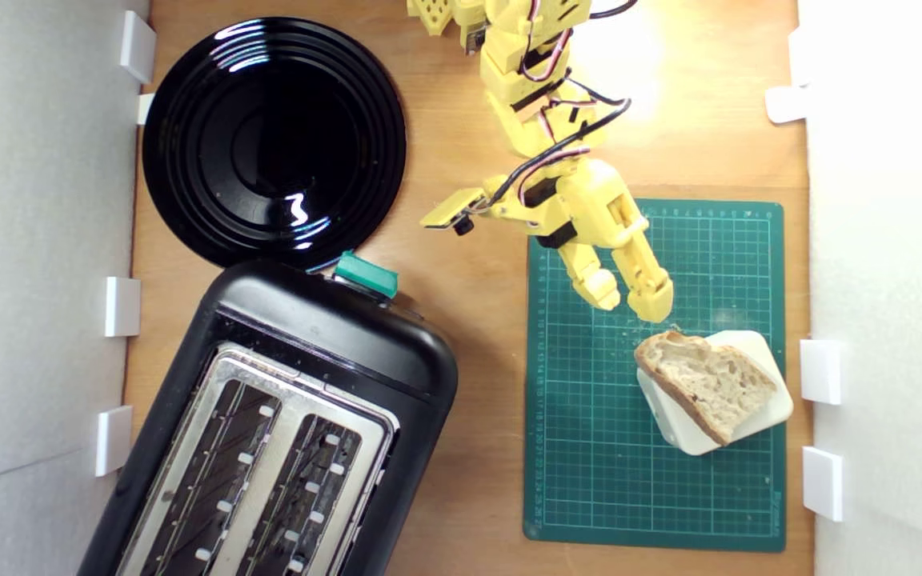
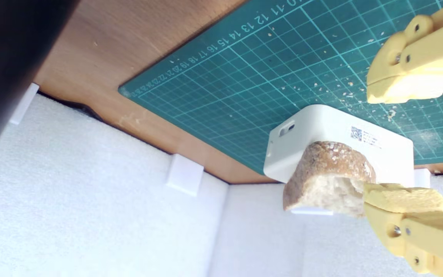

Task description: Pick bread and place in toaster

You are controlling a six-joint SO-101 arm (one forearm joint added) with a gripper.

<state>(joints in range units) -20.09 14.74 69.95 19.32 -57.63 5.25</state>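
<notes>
The bread, a rustic slice with brown crust, lies on a white rounded block on the green cutting mat at the exterior view's right. In the wrist view the bread rests on the same white block. My yellow gripper hovers open just beyond the slice's crust end, nothing between its fingers. The black toaster with silver top, two slots and teal lever stands at the lower left of the exterior view.
A round black plate sits behind the toaster on the wooden table. White foam walls with small white brackets border both sides. Crumbs are scattered on the mat. The toaster's dark body edges the wrist view.
</notes>
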